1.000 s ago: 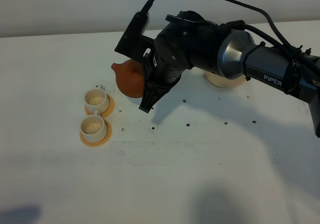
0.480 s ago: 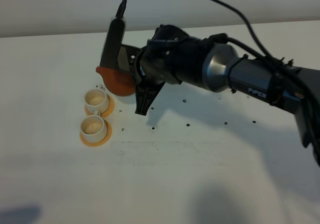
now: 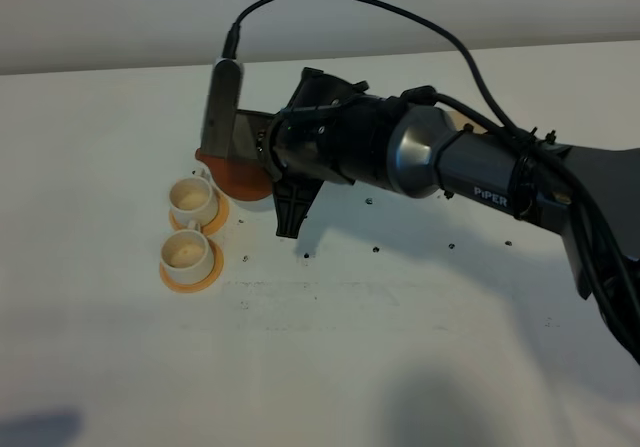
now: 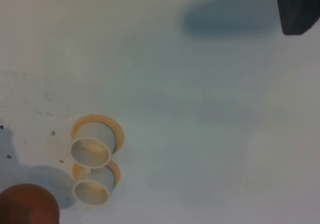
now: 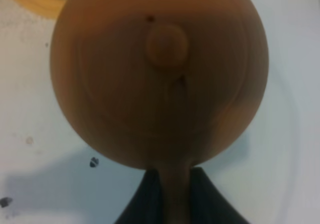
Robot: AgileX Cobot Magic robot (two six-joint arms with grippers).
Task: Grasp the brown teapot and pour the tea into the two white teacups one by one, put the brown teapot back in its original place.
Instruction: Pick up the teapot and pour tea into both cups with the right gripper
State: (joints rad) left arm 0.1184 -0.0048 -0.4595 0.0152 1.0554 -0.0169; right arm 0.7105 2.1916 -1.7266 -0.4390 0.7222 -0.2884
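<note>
The first white teacup [image 3: 186, 254] stands on its orange saucer [image 3: 196, 284], lower than the right claw and a little apart from it. Just behind it, the second teacup [image 3: 192, 200] stands almost under the claw. Above this cup hangs the brown teapot [image 3: 235, 175], tilted. The right claw [image 5: 175, 204] is closed on its handle [image 5: 175, 181]. Of the left claw [image 4: 298, 8] only a dark corner shows, so I cannot tell its state.
</note>
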